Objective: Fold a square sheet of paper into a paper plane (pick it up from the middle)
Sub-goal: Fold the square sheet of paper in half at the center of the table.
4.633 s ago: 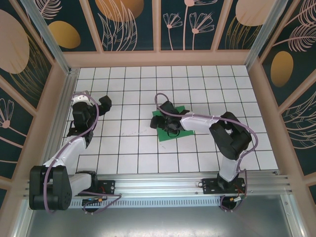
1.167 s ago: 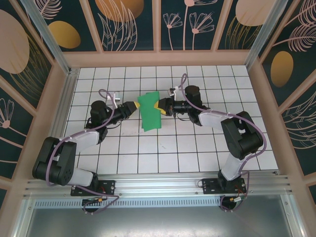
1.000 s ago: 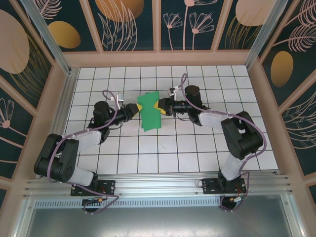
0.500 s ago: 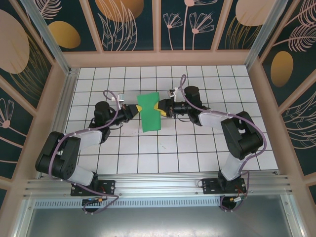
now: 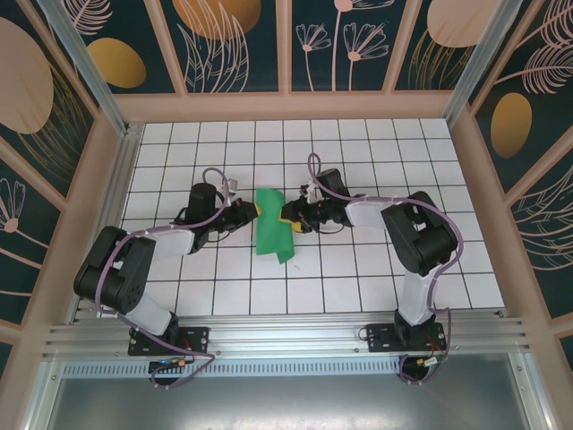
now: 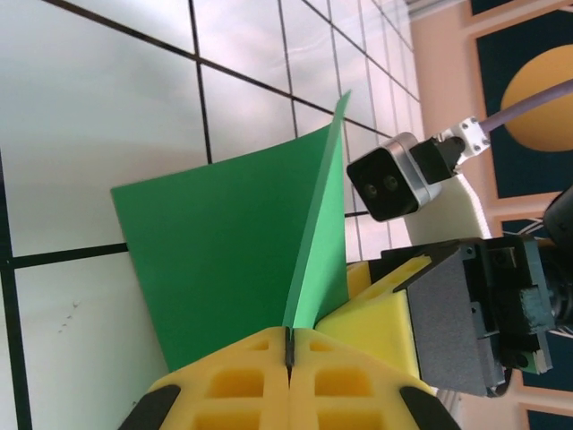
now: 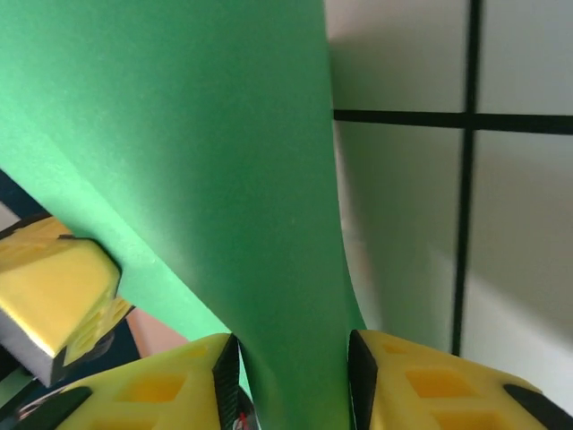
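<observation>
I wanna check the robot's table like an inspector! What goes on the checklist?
Surface: white table, black grid lines.
Job's things: green square sheet of paper, bent along a crease, between both tools.
Clutter: nothing seen.
Grippers: left tool shut on the sheet; right tool open, sheet between its pads.
Cables: purple cables loop beside both tools.
Surroundings: flower-patterned walls, metal rail at near edge.

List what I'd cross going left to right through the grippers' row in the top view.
left arm → left gripper, shut on the paper's left edge → paper → right gripper, jaws open around the paper's right edge → right arm
</observation>
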{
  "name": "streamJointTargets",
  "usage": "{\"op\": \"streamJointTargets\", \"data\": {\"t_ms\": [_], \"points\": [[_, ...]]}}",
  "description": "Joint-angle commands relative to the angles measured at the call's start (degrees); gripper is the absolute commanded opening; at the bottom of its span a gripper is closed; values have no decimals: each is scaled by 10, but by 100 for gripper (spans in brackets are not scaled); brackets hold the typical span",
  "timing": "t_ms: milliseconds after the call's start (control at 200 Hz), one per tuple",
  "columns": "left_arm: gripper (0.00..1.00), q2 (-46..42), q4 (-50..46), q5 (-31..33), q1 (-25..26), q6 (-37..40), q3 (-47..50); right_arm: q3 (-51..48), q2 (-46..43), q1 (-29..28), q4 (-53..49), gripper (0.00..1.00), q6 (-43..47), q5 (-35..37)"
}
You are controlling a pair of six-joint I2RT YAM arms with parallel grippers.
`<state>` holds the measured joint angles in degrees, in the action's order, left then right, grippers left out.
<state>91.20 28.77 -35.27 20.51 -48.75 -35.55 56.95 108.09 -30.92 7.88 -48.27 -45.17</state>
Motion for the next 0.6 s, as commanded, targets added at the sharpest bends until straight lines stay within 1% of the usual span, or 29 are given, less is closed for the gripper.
{"op": "streamJointTargets", "data": {"t_ms": [0, 130, 320, 415, 595], "points": [[0, 16, -43, 33, 10, 26, -24, 22, 1, -1, -57, 46, 36, 44], [0, 20, -47, 53, 19, 12, -26, 22, -18, -1, -91, 58, 59, 78], [0, 21, -35, 69, 40, -11, -27, 26, -55, -1, -151, 69, 114, 142], [0, 21, -11, 70, 55, -31, -21, 20, -75, 1, -161, 70, 144, 159], [0, 36, 7, 68, 76, -44, -41, 2, -103, 2, -147, 71, 165, 155]]}}
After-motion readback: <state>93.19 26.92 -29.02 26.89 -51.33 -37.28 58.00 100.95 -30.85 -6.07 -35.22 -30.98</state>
